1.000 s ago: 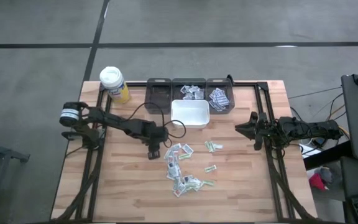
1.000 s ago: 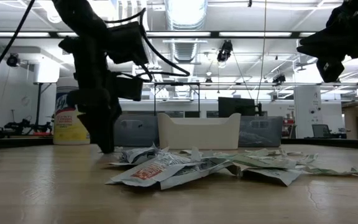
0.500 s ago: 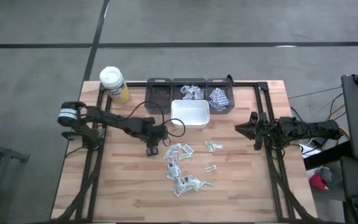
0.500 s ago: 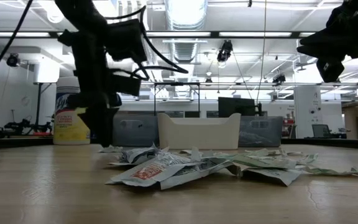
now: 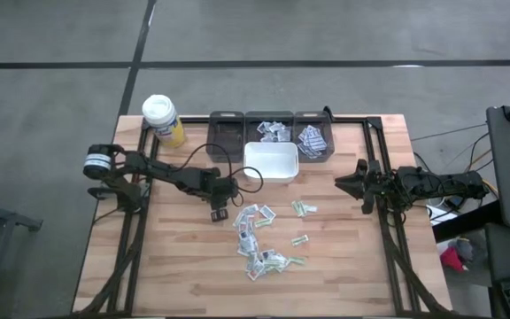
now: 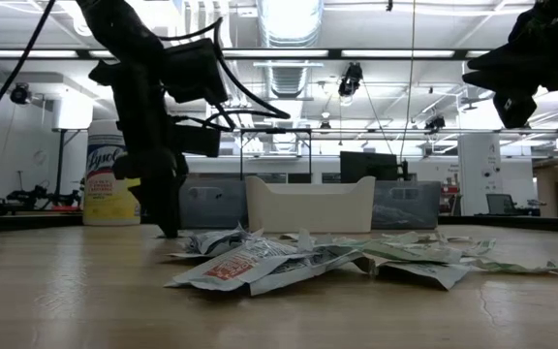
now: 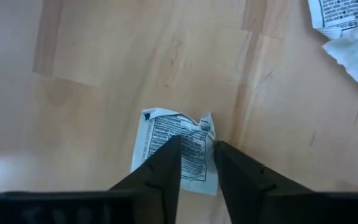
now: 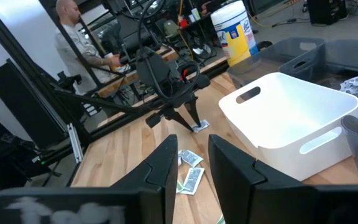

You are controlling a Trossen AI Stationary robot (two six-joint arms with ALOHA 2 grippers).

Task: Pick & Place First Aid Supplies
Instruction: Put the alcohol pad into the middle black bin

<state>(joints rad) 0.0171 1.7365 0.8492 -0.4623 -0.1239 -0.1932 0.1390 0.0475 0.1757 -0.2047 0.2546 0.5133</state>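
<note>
The first aid supplies lie as a loose heap of small flat packets (image 5: 259, 239) on the wooden table, with green-printed ones (image 5: 304, 209) apart to the right. One white packet with black print (image 7: 179, 152) lies alone to the left of the heap. My left gripper (image 7: 196, 155) points down over it, open, one fingertip near its middle, the other at its right edge. In the low view its fingertips (image 6: 168, 233) reach down to the tabletop. My right gripper (image 8: 191, 162) hangs level at the table's right edge (image 5: 348, 184), open, nothing between its fingers. My left gripper comes at the lone packet from above, pointing almost straight down. Its two fingertips (image 7: 169, 152) stand at the packet's printed face (image 7: 194, 146) and right edge, apart from each other, below the crumpled edge. The packet lies flat on the table. Whether the fingertips press on it I cannot tell.
A white bin (image 5: 271, 161) stands behind the heap. Three grey bins (image 5: 227, 133) line the far edge, two of them with packets (image 5: 312, 137) inside. A yellow bottle with a white lid (image 5: 162, 120) stands at the far left corner. A person (image 8: 79, 43) stands beyond the table.
My left gripper has come down toward the table over the lone packet, tipping a little steeper. The packets have not moved.
</note>
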